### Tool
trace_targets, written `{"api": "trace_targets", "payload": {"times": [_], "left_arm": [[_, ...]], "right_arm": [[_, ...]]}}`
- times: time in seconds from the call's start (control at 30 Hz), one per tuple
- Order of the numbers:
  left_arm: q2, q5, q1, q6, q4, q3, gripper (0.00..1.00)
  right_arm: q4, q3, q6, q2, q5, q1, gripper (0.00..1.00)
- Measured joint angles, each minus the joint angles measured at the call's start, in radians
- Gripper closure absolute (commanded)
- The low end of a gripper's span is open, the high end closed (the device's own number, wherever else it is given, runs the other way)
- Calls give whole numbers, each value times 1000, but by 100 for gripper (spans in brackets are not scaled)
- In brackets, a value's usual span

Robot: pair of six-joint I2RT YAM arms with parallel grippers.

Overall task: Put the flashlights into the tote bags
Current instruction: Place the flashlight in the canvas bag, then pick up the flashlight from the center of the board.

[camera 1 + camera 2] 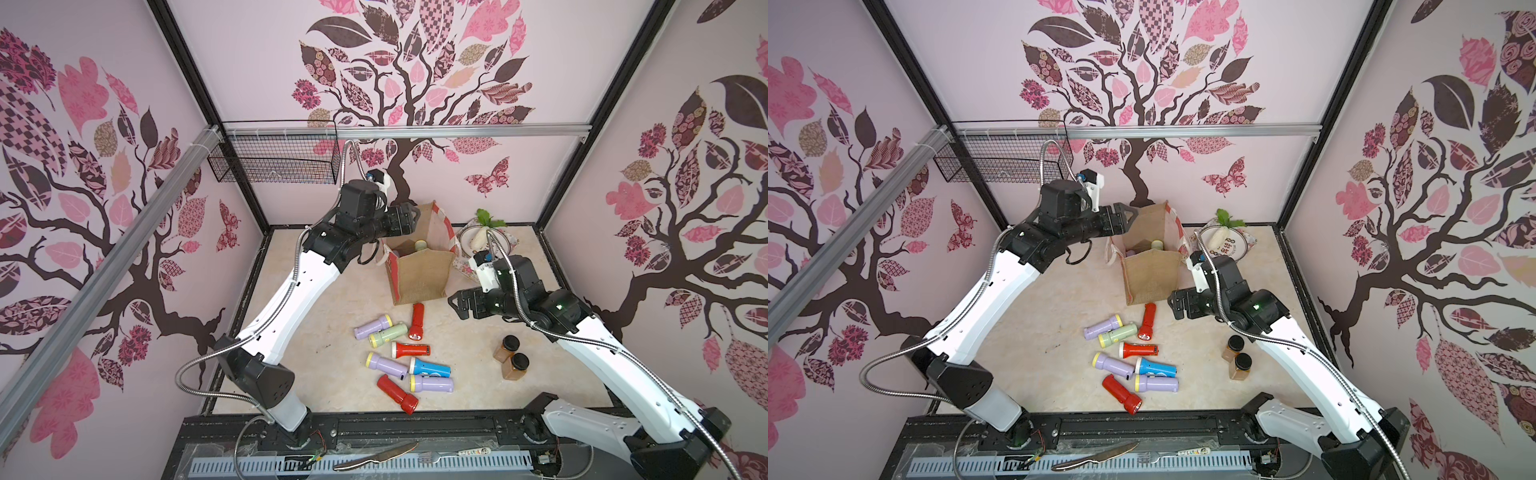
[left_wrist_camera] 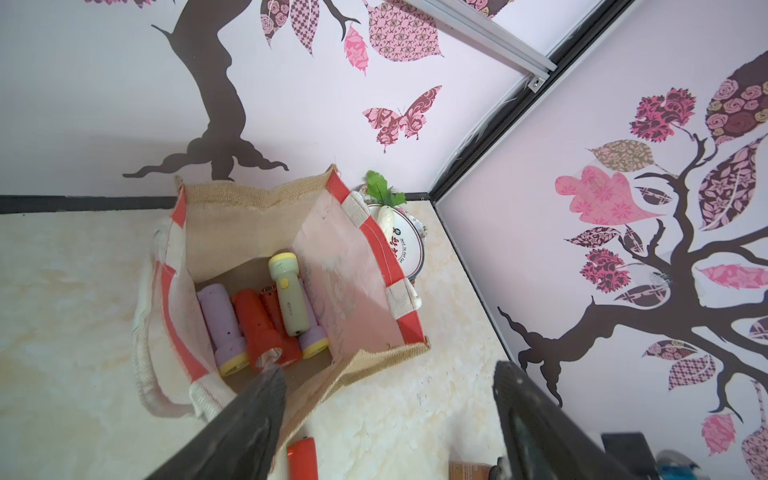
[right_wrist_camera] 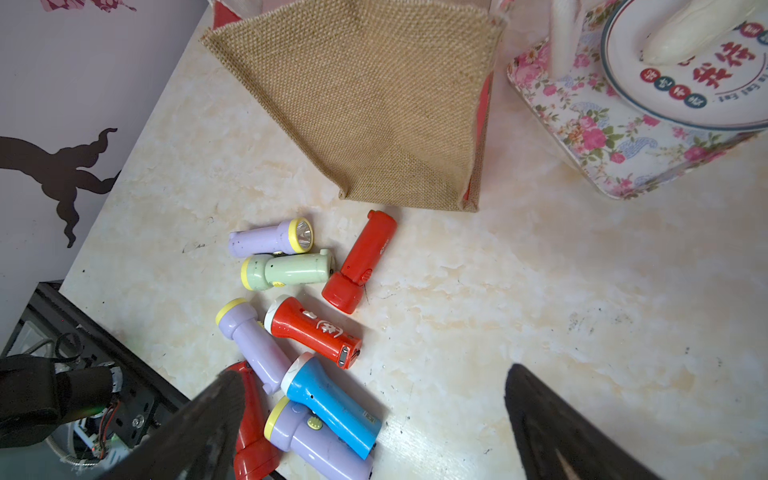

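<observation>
While gaping empty, the left gripper [image 2: 388,368] is hovering above the boxy brown burlap tote bag [image 2: 232,220].
Glossy plastic flashlights [image 2: 257,324] are lying inside — the right gripper [image 3: 372,370] is gaping too.

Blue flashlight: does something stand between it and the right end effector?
Nothing visible does. The right end effector hangs open over the table, and the blue flashlight lies uncovered, though a lilac flashlight lies against its side.
</observation>
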Motion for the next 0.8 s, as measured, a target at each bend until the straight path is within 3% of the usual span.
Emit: {"api": "trace_targets", "payload": {"times": [0.3, 0.57, 0.8], "left_arm": [[-282, -27, -31, -83, -121, -302, 18], [-497, -78, -31, -187, -364, -451, 18], [-730, -90, -31, -304, -466, -663, 19]], "right_arm": [[-13, -77, 8, -23, -80, 67, 0], [-40, -131, 2, -39, -203, 114, 0], [-68, -131, -1, -37, -234, 181, 0]]}}
